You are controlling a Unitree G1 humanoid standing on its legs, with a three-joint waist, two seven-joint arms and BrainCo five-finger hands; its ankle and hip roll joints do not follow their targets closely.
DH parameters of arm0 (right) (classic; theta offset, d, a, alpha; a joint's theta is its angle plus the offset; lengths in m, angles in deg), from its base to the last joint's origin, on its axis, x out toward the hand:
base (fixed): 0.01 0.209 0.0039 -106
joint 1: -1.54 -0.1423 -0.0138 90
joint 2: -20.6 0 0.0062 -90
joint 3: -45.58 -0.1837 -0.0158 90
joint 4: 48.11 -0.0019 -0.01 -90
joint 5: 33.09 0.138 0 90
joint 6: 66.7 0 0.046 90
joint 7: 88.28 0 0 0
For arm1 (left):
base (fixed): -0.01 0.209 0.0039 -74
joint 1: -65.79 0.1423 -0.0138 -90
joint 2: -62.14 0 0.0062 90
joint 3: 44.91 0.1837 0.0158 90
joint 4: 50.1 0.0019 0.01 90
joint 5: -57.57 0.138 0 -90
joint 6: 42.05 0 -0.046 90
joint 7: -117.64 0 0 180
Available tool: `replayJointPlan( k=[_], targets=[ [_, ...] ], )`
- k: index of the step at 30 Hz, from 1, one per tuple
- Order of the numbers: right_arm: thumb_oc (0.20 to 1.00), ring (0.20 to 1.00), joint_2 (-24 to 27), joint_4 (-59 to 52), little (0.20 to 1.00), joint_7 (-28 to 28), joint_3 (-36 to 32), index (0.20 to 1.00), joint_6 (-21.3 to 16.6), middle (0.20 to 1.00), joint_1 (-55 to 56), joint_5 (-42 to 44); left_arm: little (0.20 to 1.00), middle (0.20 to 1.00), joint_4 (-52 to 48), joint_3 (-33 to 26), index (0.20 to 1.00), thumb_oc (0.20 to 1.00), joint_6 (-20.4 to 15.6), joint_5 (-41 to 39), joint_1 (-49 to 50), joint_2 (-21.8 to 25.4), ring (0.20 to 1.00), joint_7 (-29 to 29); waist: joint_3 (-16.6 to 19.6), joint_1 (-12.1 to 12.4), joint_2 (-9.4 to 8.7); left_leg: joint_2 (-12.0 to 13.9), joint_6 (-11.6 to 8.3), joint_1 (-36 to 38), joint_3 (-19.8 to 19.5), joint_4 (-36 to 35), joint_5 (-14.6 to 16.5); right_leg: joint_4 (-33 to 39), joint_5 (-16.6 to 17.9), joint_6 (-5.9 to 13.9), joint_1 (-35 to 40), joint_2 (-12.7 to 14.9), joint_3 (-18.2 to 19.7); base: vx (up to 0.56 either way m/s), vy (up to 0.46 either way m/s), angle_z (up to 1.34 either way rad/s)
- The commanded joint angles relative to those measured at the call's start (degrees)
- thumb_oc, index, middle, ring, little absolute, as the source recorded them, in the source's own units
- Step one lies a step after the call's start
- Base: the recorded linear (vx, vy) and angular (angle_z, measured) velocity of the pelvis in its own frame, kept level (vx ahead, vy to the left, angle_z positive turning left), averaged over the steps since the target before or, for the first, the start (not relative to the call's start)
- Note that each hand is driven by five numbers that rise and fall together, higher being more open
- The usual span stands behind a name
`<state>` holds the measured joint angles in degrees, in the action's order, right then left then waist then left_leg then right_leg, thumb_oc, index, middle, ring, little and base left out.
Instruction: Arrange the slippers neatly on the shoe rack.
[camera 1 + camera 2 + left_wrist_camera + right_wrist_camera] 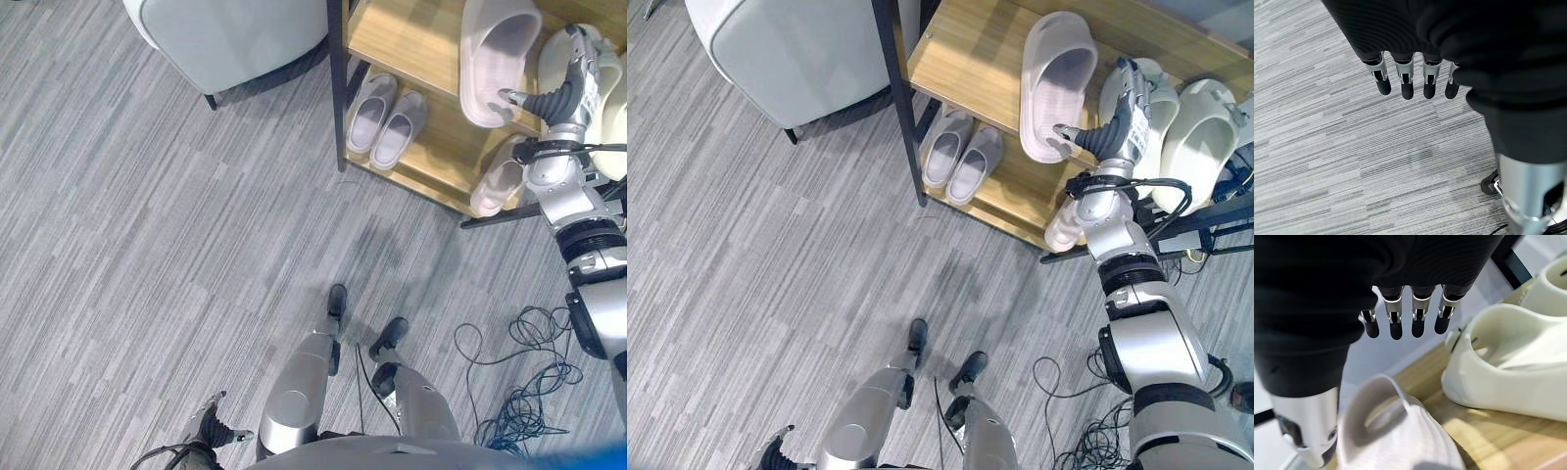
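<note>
Slippers on shoe rack; right-eye view adds second cream slipper.

Even bright light, soft shadows, blurred wrist foregrounds

No readable text, labels or numbers anywhere — slippers, shoe rack and floor carry no legible marks. Nothing on the right hand can be made out either — too small.
</note>
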<state>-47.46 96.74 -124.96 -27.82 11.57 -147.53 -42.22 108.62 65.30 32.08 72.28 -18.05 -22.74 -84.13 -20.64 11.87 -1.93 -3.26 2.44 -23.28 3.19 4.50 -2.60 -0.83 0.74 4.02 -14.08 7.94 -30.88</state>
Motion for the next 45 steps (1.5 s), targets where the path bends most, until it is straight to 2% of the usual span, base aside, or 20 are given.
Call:
replayJointPlan(
  k=[1, 3, 10, 13, 16, 19, 25, 26, 28, 33, 41, 44, 45],
  targets=[
    [1.000, 1.000, 3.18, -2.38, 1.000, -2.45, 2.75, 1.000, -1.64, 1.000, -2.05, 2.45, 1.000, 1.000, 2.20, 1.01, 1.000, 1.000, -0.09, -0.66, 1.61, 2.25, 1.000, -1.47, 2.65, 1.24, -1.18, 0.75, -4.13, -1.05, -0.16, 1.21, 4.11, -2.90, 2.97, 7.47, -0.87, 6.00, -0.42, 0.03, 0.012, 0.18],
    [1.000, 1.000, 4.62, -2.64, 1.000, -3.51, 2.25, 1.000, -2.29, 1.000, -3.54, 4.10, 1.000, 1.000, 2.33, 1.25, 1.000, 1.000, -0.38, -0.64, 1.65, 2.70, 1.000, -1.75, 2.63, 1.57, -0.50, 0.24, -4.12, -1.96, -1.08, -0.23, 3.23, -3.11, 2.84, 7.53, -2.19, 6.58, -1.17, 0.05, 0.039, 0.23],
    [1.000, 1.000, 6.32, 3.47, 1.000, -4.33, 5.14, 1.000, -1.09, 1.000, -7.18, 3.86, 1.000, 1.000, 2.46, 2.36, 1.000, 1.000, -0.69, -0.33, 1.49, 2.69, 1.000, -1.71, 3.37, 2.28, -0.49, -0.92, -3.97, -3.22, -2.43, -1.25, 2.68, -2.67, 3.14, 7.90, -3.14, 7.60, -2.60, 0.05, 0.014, 0.14],
    [1.000, 1.000, 7.79, 4.63, 1.000, -6.28, 3.81, 1.000, -1.07, 1.000, -7.32, 4.45, 1.000, 1.000, 2.02, 2.86, 1.000, 1.000, -1.24, -0.01, 1.70, 3.21, 1.000, -2.57, 3.36, 2.46, -0.40, -1.24, -4.25, -3.70, -3.18, -2.38, 1.73, -2.20, 3.34, 8.15, -3.47, 7.64, -3.11, 0.08, 0.002, 0.20],
    [1.000, 1.000, 8.70, 8.29, 1.000, -2.02, 3.85, 1.000, -0.91, 1.000, -7.13, 8.92, 1.000, 1.000, 1.85, 2.84, 1.000, 1.000, -1.55, -0.76, 1.60, 3.58, 1.000, -2.44, 4.21, 2.41, -0.88, -1.78, -4.60, -4.11, -4.42, -3.81, 1.13, -1.78, 3.44, 8.39, -3.84, 7.69, -4.14, 0.07, -0.006, 0.22],
    [1.000, 1.000, 6.07, 12.75, 1.000, 5.01, 5.67, 1.000, 1.19, 1.000, -7.30, 11.78, 1.000, 1.000, 2.09, 1.90, 1.000, 1.000, -1.32, -1.02, 1.48, 4.89, 1.000, -1.50, 5.44, 1.75, -1.94, -1.89, -4.66, -3.48, -4.93, -3.59, 1.51, -2.03, 3.05, 8.27, -3.21, 7.77, -4.58, 0.09, -0.019, 0.16],
    [1.000, 1.000, 3.66, 17.23, 1.000, 9.94, 6.50, 1.000, 3.67, 1.000, -6.14, 11.10, 1.000, 1.000, 1.95, 0.74, 1.000, 1.000, -1.42, -0.46, 1.41, 6.72, 1.000, -0.75, 5.91, 1.04, -2.94, -1.58, -4.63, -2.43, -4.71, -2.97, 2.25, -1.79, 2.91, 8.14, -1.97, 7.64, -4.64, 0.01, -0.002, 0.02],
    [1.000, 1.000, 0.48, 15.95, 1.000, 11.60, 7.49, 1.000, 4.07, 1.000, -6.27, 10.63, 1.000, 1.000, 3.72, 0.34, 1.000, 1.000, 1.81, -2.50, -5.67, 5.91, 1.000, 0.13, 6.40, -0.14, -3.20, -1.53, -4.55, -2.11, -4.35, -2.83, 2.48, -1.82, 3.02, 8.15, -1.93, 7.51, -4.33, 0.00, 0.036, 0.03],
    [1.000, 1.000, -0.21, 17.58, 1.000, 10.67, 7.55, 1.000, 4.82, 1.000, -9.21, 10.97, 1.000, 1.000, 1.94, 2.52, 1.000, 1.000, 1.08, -2.65, -8.63, 5.76, 1.000, -0.02, 6.56, -0.57, -3.08, -1.52, -4.58, -1.83, -4.19, -2.35, 3.09, -1.84, 3.22, 8.25, -1.60, 7.79, -4.22, 0.02, 0.028, 0.01],
    [1.000, 1.000, -2.75, 16.46, 1.000, 12.17, 7.89, 1.000, 4.91, 1.000, -7.47, 9.97, 1.000, 1.000, 2.18, 0.36, 1.000, 1.000, 0.88, -5.50, -7.61, 5.22, 1.000, 0.97, 6.62, -1.22, -3.01, -1.69, -4.07, -0.89, -3.51, -1.10, 4.17, -2.28, 3.03, 7.80, -0.55, 7.75, -3.79, -0.02, 0.024, -0.04],
    [1.000, 1.000, -5.09, 14.24, 1.000, 10.41, 7.39, 1.000, 4.12, 1.000, -8.96, 9.37, 1.000, 1.000, 2.32, -1.87, 1.000, 1.000, 0.63, -8.06, -7.88, 5.16, 1.000, 0.90, 4.67, -1.42, -2.39, -1.50, -3.78, -1.01, -2.18, 0.77, 4.89, -3.24, 3.21, 7.33, -0.66, 8.13, -2.92, -0.04, 0.048, -0.09],
    [1.000, 1.000, -6.38, 10.95, 1.000, 9.33, 6.25, 1.000, 3.32, 1.000, -6.58, 9.96, 1.000, 1.000, 2.68, -2.69, 1.000, 1.000, 1.18, -8.24, -7.77, 5.04, 1.000, 0.95, 4.37, -2.00, -2.47, -1.21, -3.64, -0.16, -1.62, 1.72, 5.53, -4.36, 3.21, 7.35, -0.01, 8.32, -2.25, 0.00, 0.041, -0.09],
    [1.000, 1.000, -7.14, 7.06, 1.000, 7.67, 5.04, 1.000, 2.20, 1.000, -3.86, 9.44, 1.000, 1.000, 3.06, -3.50, 1.000, 1.000, 2.03, -7.88, -7.31, 5.24, 1.000, 1.02, 4.23, -2.81, -2.63, -0.73, -3.08, 1.17, -0.34, 2.78, 6.83, -7.47, 3.37, 7.38, -0.03, 8.80, -1.28, 0.07, 0.059, -0.14]
  ],
)
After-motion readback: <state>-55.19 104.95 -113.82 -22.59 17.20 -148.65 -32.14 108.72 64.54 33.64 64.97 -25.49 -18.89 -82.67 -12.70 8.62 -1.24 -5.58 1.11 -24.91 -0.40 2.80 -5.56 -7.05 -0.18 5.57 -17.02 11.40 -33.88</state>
